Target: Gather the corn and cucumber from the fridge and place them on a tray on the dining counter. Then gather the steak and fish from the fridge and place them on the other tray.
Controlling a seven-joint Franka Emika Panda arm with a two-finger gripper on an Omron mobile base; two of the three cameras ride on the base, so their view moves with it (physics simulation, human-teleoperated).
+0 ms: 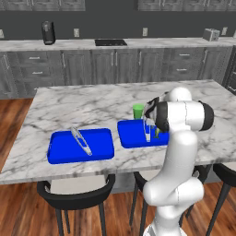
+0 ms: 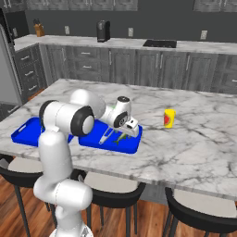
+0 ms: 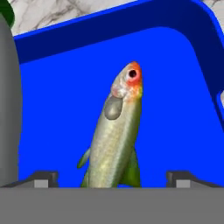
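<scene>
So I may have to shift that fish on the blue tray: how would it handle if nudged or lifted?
The fish looks glossy and tapered, so it would probably slip between the fingertips. It lies flat on the tray, so a nudge should slide rather than roll it. Being thin, it is likely light.

Fish tail behind bottom edge

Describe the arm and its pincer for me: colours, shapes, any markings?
The arm is made of glossy white rounded segments with dark, near-black joint bands. The pincer has two small dark grey finger tips with paler blocky pads. No cables or markings are visible.
</scene>
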